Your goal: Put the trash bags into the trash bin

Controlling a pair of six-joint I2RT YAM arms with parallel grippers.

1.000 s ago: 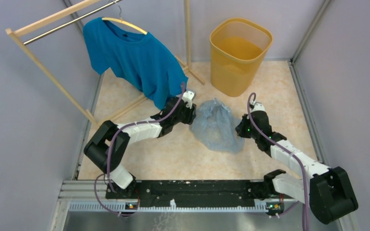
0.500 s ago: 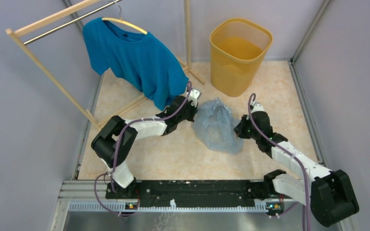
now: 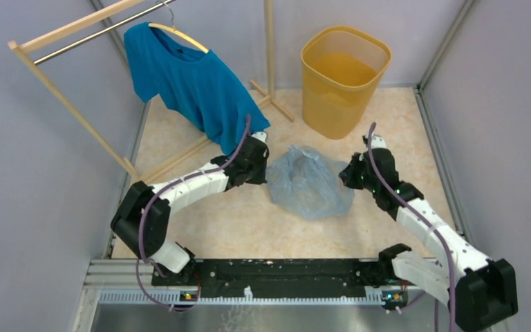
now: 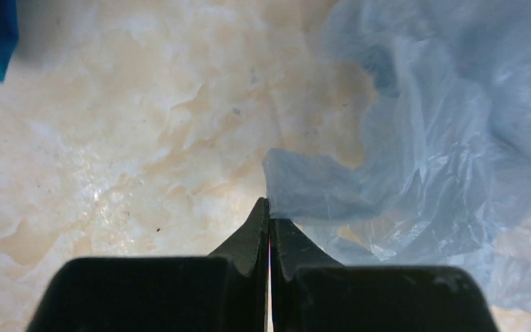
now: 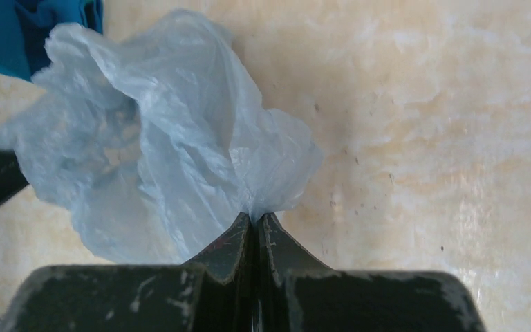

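Note:
The trash bag (image 3: pixel 308 183), a wrinkled pale blue film, lies spread on the floor between my two grippers. My left gripper (image 3: pixel 261 164) is at its left edge, and in the left wrist view the left gripper (image 4: pixel 268 211) is shut, with a corner of the bag (image 4: pixel 442 138) pinched at its tips. My right gripper (image 3: pixel 350 177) holds the bag's right edge. In the right wrist view the right gripper (image 5: pixel 254 220) is shut on a gathered fold of the bag (image 5: pixel 159 138). The yellow trash bin (image 3: pixel 346 76) stands upright and open behind the bag.
A teal T-shirt (image 3: pixel 193 83) hangs on a wooden rack (image 3: pixel 76 28) at the back left, its hem just above my left wrist. Rack feet (image 3: pixel 273 104) reach toward the bin. Grey walls close in both sides.
My left gripper has shut on the bag's left edge and drawn back left, so the bag now lies wider. The right gripper rose slightly, still gripping.

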